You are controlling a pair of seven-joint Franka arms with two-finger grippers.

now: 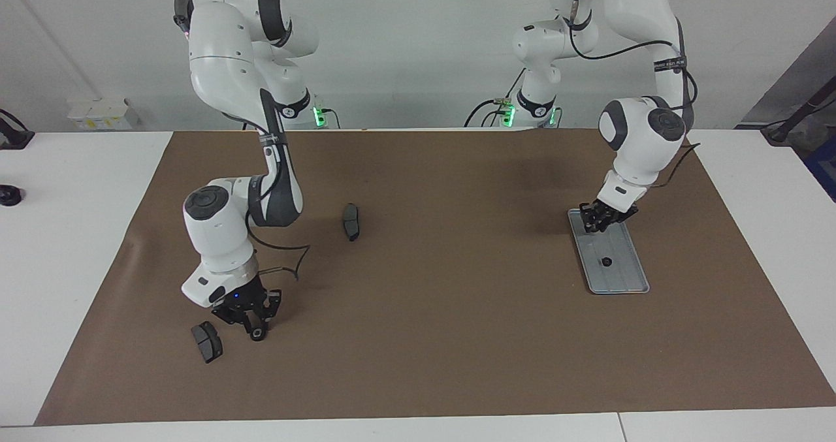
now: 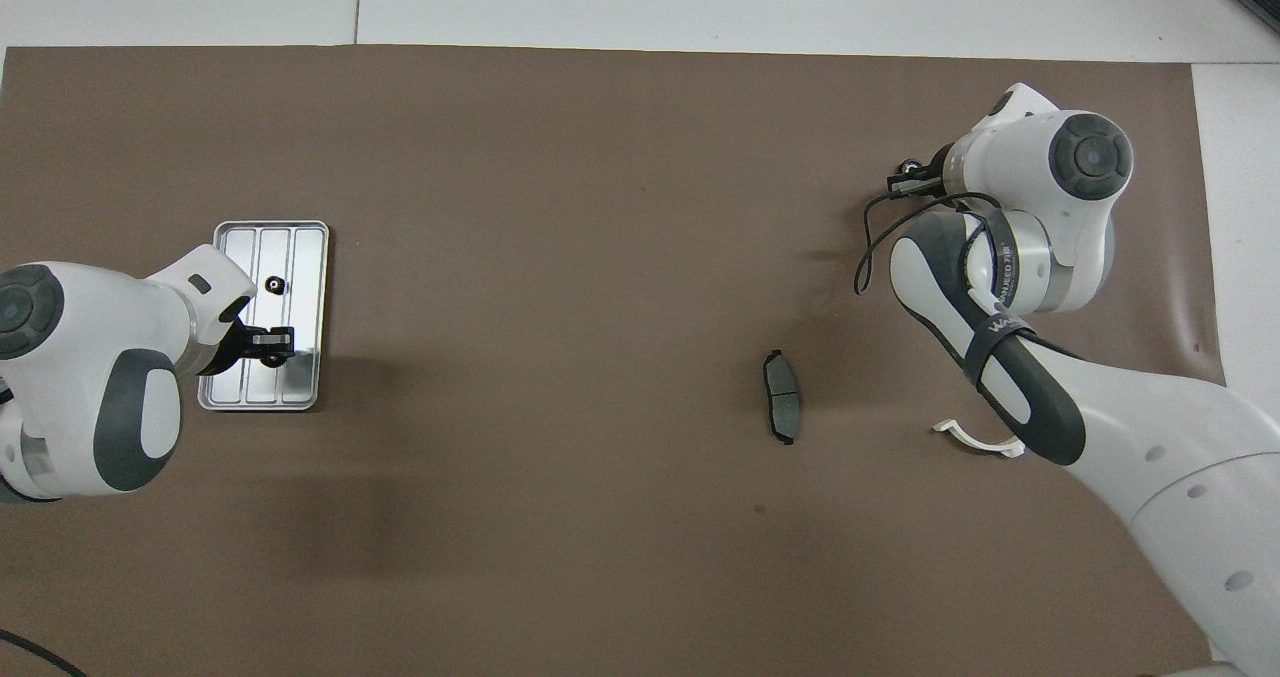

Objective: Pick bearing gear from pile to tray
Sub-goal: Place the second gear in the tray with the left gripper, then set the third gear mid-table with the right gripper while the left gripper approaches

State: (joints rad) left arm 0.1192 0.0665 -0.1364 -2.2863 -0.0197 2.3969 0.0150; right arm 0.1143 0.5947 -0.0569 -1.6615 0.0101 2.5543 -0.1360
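The silver ridged tray (image 1: 624,279) (image 2: 300,252) lies at the left arm's end of the mat, and one small black bearing gear (image 1: 607,261) (image 2: 273,284) rests in it. My left gripper (image 1: 595,223) (image 2: 272,349) hangs low over the tray's end nearer the robots, shut on a small dark round gear. At the right arm's end, my right gripper (image 1: 255,328) is down at the mat, shut on another black gear (image 1: 259,335). I cannot tell whether that gear is off the mat. From overhead, that gripper shows beside the right wrist.
A dark grey brake pad (image 1: 207,341) lies beside the right gripper. Another brake pad (image 1: 351,221) (image 2: 781,409) lies nearer the robots, toward mid-mat. A white half-ring (image 2: 980,440) shows partly under the right arm. The brown mat (image 1: 424,337) covers the table.
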